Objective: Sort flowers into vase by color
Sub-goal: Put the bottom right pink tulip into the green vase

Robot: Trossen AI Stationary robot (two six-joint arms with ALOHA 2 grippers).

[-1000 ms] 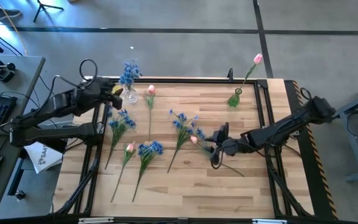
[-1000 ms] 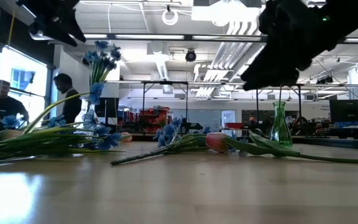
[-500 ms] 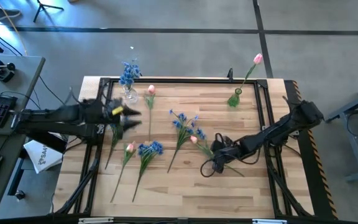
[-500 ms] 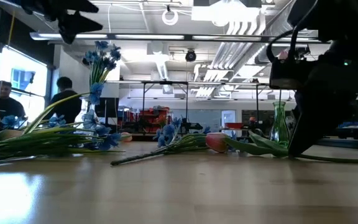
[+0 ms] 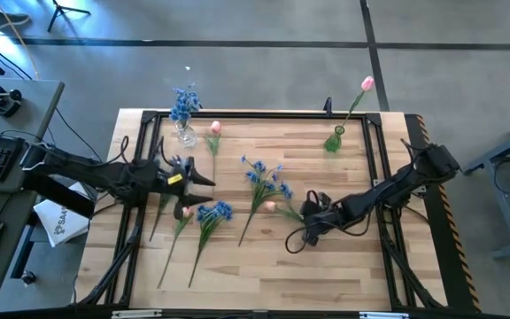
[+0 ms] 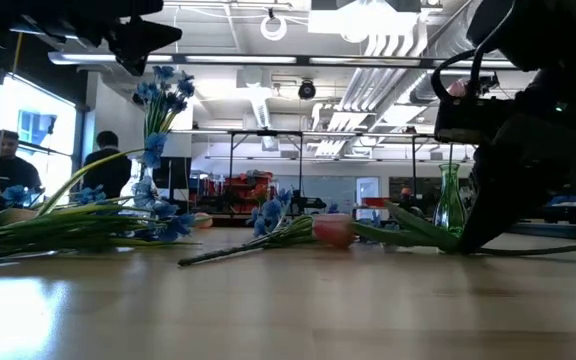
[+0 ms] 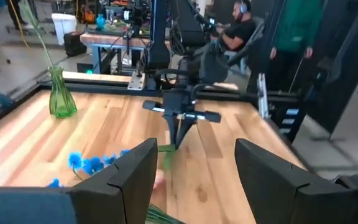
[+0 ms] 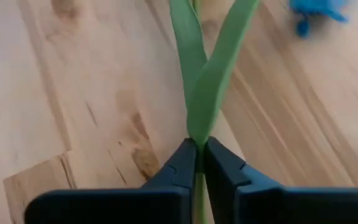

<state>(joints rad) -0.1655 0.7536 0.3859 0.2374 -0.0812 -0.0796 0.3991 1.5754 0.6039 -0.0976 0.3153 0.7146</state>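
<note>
Tulip [image 5: 270, 206] first: the pink head right of centre in the high view has slid a touch left over the last half second, because the right gripper [image 5: 311, 213] is down on the wood and has pinched shut on its stem [image 8: 199, 93], fingers together just below the 2 leaves. That reads as the grasp made, with the lift to the green vase [image 5: 334, 140], upper right, where 1 pink tulip already stands, still to come. Left gripper [image 5: 204, 179] has swung out from the clear vase [image 5: 185, 136] at upper left, where blue stems sit, and now hangs over the loose flowers at centre left, fingers [image 7: 129, 177] half open and empty.
</note>
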